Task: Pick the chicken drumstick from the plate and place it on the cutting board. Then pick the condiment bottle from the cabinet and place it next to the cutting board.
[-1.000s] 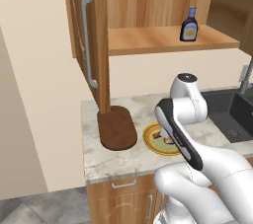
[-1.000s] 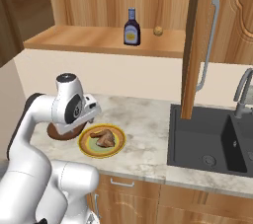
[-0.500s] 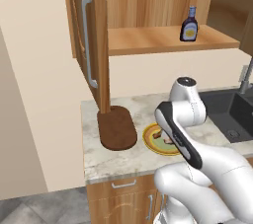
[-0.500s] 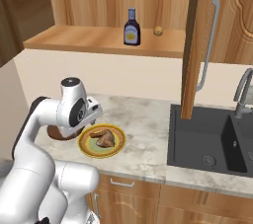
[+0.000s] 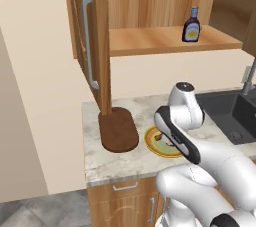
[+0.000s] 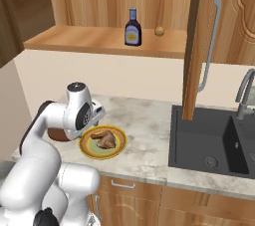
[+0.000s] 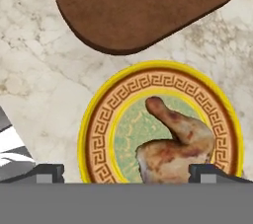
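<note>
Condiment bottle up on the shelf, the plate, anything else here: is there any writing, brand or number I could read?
Condiment bottle: its yellowish label is too small and blurred to read.
Plate: no words, just a key-pattern border round the orange ring.
Cutting board, cabinet: no text at all.

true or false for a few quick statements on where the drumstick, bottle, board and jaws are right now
1. The chicken drumstick lies on the plate. True.
2. The condiment bottle stands on the counter beside the sink. False: it stands on the cabinet shelf.
3. The cutting board has nothing on it. True.
4. The gripper is shut on the drumstick. False: its jaws are open, above the plate.
5. The plate sits on top of the cutting board. False: it sits beside the board on the counter.
</note>
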Available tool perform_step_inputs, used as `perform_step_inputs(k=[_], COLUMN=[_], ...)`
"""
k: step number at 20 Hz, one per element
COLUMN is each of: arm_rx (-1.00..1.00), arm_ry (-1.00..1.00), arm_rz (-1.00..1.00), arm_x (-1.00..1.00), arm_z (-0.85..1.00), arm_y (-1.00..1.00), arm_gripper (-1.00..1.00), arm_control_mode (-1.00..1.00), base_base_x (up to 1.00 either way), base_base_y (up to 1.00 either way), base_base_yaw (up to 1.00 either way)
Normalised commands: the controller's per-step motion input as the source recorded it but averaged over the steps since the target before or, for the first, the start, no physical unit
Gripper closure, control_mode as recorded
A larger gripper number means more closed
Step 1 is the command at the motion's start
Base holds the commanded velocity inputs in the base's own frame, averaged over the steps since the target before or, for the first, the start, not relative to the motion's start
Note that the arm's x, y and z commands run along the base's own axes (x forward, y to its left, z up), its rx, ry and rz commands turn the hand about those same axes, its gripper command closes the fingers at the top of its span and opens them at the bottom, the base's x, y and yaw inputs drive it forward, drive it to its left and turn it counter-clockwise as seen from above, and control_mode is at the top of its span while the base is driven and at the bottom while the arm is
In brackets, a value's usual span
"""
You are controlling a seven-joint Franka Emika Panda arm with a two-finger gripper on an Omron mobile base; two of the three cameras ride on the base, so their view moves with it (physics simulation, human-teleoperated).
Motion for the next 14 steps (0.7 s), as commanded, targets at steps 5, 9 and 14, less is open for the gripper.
perform_step_inputs(k=[5,9,14], arm_rx=[-0.04,-0.05,-0.02], arm_ry=[0.00,0.00,0.00], arm_rz=[0.06,0.05,0.05], arm_x=[0.23,0.19,0.17], arm_z=[-0.19,-0.17,-0.17], arm_y=[-0.04,-0.05,-0.02], arm_gripper=[-1.00,-1.00,-1.00], arm_control_mode=[-1.00,-1.00,-1.00], base_base_x=[0.00,0.00,0.00], base_base_y=[0.00,0.00,0.00], base_base_yaw=[0.00,0.00,0.00])
